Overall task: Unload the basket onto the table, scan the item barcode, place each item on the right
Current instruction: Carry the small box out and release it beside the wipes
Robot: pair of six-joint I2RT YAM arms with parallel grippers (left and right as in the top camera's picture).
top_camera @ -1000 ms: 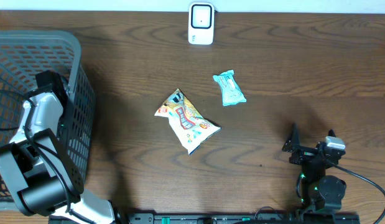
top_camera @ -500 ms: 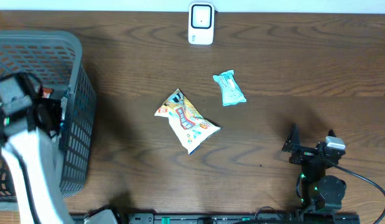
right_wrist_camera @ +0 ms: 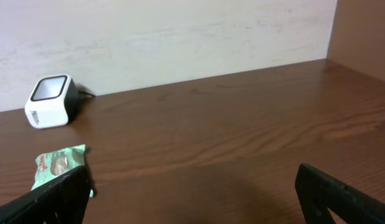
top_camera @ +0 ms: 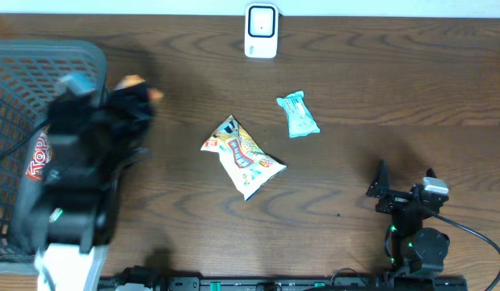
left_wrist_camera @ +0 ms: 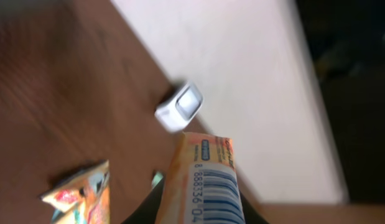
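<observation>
Since a second back your left gripper [top_camera: 130, 103] has swung up out of the grey basket [top_camera: 39, 55]. It now sits over the rim nearest the middle of the table [top_camera: 379, 81], and from overhead it's all motion blur. It's pinching an orange packet [left_wrist_camera: 208, 177]. In the left wrist view the packet sticks straight out from between the dark fingers, barcode side facing the camera, up in the air and off the wood.

Beyond the packet's tip, further out from those fingers, you've got the white scanner [left_wrist_camera: 180, 109] at the far edge by the wall. Lower down and off to one side of the fingers, a colourful snack bag [top_camera: 243, 156] lies flat mid-table. A small teal packet [top_camera: 297, 115] lies near it.

Your right gripper [top_camera: 405, 176] hasn't budged. It's parked near the front edge with its fingers spread wide, and the teal packet and scanner both sit out ahead of them.
</observation>
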